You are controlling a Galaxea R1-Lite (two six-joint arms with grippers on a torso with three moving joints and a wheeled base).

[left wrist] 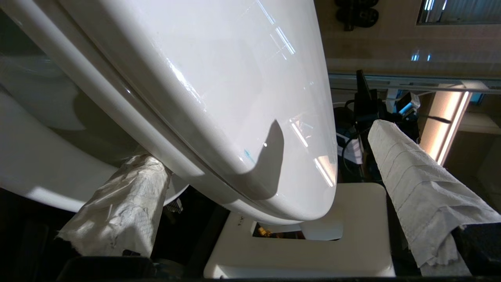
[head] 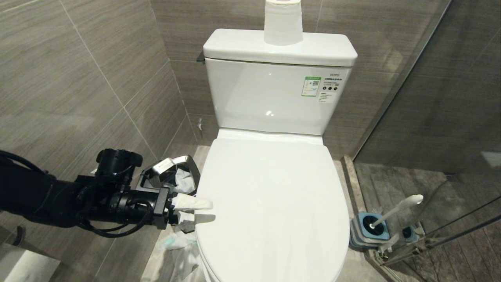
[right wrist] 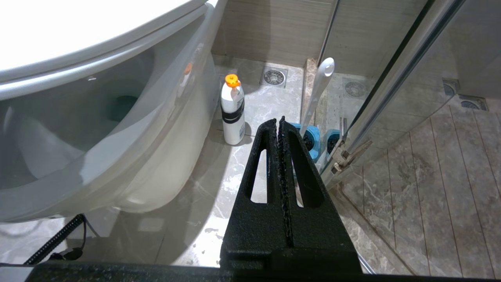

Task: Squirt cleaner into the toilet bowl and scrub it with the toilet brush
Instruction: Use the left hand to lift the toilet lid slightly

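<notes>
Lid-lift step: left gripper (head: 193, 211), spread wide and holding nothing, straddles the closed toilet lid (head: 274, 203) edge. Next: clamp, raise. Right gripper (right wrist: 281, 123) clenched, idle near cleaner bottle (right wrist: 232, 111).

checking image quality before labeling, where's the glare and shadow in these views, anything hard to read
Head view: a soft highlight on the cistern, and the left gripper throws a finger shadow on the closed lid. Left wrist view: streaked window reflections and a pointed dark shadow on the lid's glossy curve, with dark surroundings underneath. Right wrist view: the lid is blown out white; the cleaner bottle and toilet brush read clearly past the shut right gripper.
</notes>
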